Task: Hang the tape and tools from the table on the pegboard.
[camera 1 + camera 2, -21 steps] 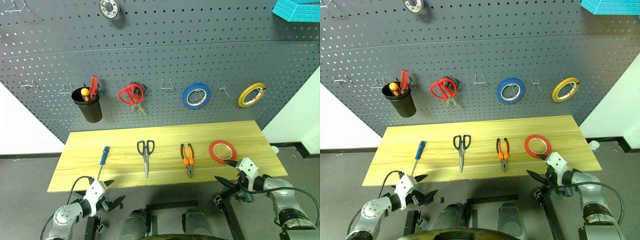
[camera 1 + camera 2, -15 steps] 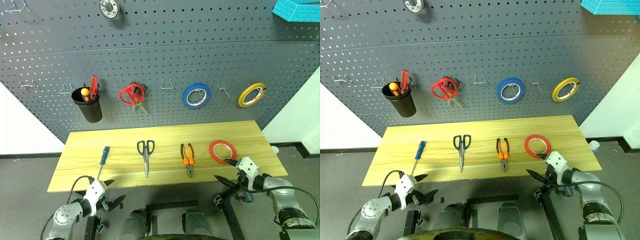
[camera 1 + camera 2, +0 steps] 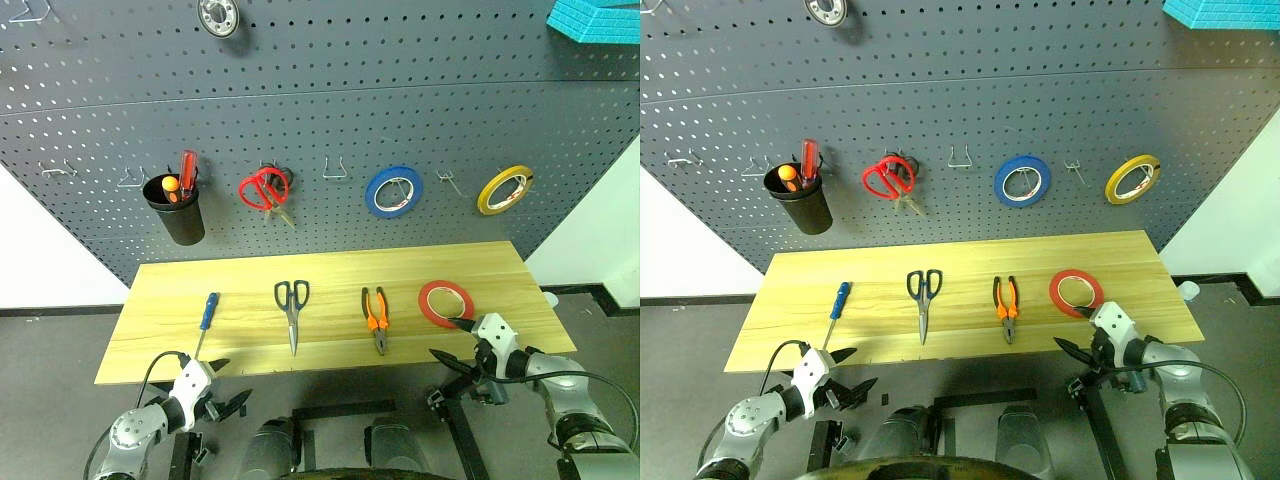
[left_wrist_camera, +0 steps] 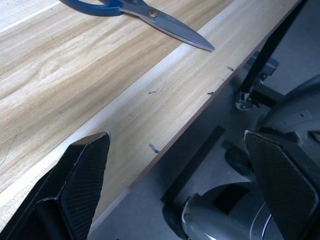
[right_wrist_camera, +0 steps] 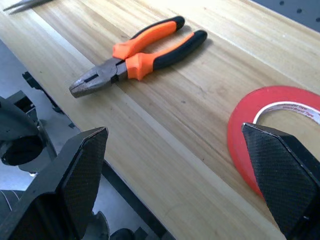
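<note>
Four things lie in a row on the table [image 3: 480, 262], laid out for easy picking: blue-handled screwdriver [image 3: 207, 316], blue-handled scissors [image 3: 291, 306], orange-and-black pliers [image 3: 375, 314] and red tape [image 3: 445, 301]. None hangs on the pegboard [image 3: 320, 120] yet. Both grippers hover off the near edge, jaws spread wide and empty: the left gripper [image 3: 224, 392] below the screwdriver, the right gripper [image 3: 452, 345] just beside the tape, probably its first pick

Pliers [image 5: 135, 55] flat on table [image 5: 210, 100], red tape [image 5: 250, 145] nearby, pincer [image 5: 185, 175] wide apart
</note>
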### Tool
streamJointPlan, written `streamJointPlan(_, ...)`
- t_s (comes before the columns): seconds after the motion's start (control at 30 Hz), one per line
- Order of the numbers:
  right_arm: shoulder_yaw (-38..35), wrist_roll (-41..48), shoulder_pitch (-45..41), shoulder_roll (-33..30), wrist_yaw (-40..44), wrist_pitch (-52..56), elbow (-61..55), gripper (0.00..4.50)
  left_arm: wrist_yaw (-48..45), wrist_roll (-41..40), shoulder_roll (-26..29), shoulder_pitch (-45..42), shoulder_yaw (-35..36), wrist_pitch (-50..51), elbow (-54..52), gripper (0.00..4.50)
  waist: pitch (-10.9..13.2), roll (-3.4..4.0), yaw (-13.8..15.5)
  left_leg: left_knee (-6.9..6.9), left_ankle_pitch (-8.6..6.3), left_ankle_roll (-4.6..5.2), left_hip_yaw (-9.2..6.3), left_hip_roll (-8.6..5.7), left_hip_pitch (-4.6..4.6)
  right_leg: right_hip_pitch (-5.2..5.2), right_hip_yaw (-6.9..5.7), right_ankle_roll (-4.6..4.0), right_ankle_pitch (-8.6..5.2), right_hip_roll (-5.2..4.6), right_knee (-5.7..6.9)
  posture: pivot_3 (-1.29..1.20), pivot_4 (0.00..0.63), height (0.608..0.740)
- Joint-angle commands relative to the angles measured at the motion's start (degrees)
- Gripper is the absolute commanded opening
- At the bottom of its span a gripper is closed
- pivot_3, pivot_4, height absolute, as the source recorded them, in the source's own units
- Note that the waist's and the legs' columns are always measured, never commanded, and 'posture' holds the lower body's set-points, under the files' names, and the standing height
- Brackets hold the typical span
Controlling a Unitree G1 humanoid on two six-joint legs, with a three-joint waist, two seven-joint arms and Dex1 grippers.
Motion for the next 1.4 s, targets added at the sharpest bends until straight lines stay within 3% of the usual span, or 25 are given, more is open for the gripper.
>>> streamJointPlan(0.03,-0.2,-0.4,-1.0,0.1,-0.5,-1.4,0.0,4.50,0.0,0.3,0.2,-1.1,0.5,-1.9,1.7,4.47,0.0,0.00,0.0,-0.01,0.00,0.00,0.00,-0.01,0.00,0.00,0.00,0.00,0.00,0.00,-0.01,-0.09,0.047,0.725)
streamJointPlan(0.37,0.8,-2.2,-1.3,0.1,-3.0,2.9,-2.9,4.50,-0.8,-0.4,-0.1,-1.6,0.9,-3.5,3.4,4.47,0.0,0.00,0.0,-0.03,0.00,0.00,-0.01,-0.02,0.00,0.00,-0.02,0.01,0.01,0.00,0.00,-0.09,0.047,0.725)
streamJointPlan(0.6,0.6,-1.7,-2.8,0.3,-5.3,5.8,-7.4,4.50,-1.6,-2.5,-1.8,-3.6,1.5,-0.6,-1.2,4.47,0.0,-0.03,0.1,-0.03,0.00,0.00,-0.02,-0.02,0.00,0.00,-0.02,0.11,-0.05,0.00,0.01,-0.09,0.053,0.725)
streamJointPlan(0.77,2.4,-5.2,-7.5,0.4,-10.8,13.0,-5.8,4.50,1.1,-1.3,-5.4,-8.4,-1.2,8.8,-12.0,4.47,0.1,-0.06,0.5,-0.02,0.00,0.00,-0.07,-0.05,0.00,0.03,-0.07,0.00,0.02,-0.01,0.06,-0.09,0.055,0.725)
streamJointPlan(0.97,3.4,-6.4,-14.0,2.0,-14.1,24.9,-3.2,4.50,9.5,5.5,-9.9,-14.7,-6.5,22.9,-22.0,4.47,0.2,-0.17,0.4,-0.03,0.03,0.05,-0.07,-0.09,0.00,0.11,-0.05,0.09,0.03,0.04,0.06,-0.10,0.058,0.725)
streamJointPlan(1.1,5.3,-8.5,-17.5,2.9,-16.1,32.2,-1.7,4.50,5.8,4.0,-11.6,-18.3,-9.6,32.3,-24.3,4.47,0.3,-0.19,0.0,-0.13,0.09,0.14,-0.05,-0.21,-0.04,0.17,-0.06,0.29,0.10,0.07,0.07,-0.10,0.063,0.725)
streamJointPlan(1.4,8.6,-13.1,-23.5,5.2,-20.5,36.5,7.5,4.50,-5.2,4.6,-11.2,-20.5,-17.3,36.5,-27.2,4.47,0.5,-0.22,-0.2,-0.12,0.10,0.15,0.05,-0.26,-0.03,0.14,-0.06,0.28,0.09,0.09,0.15,-0.11,0.061,0.725)
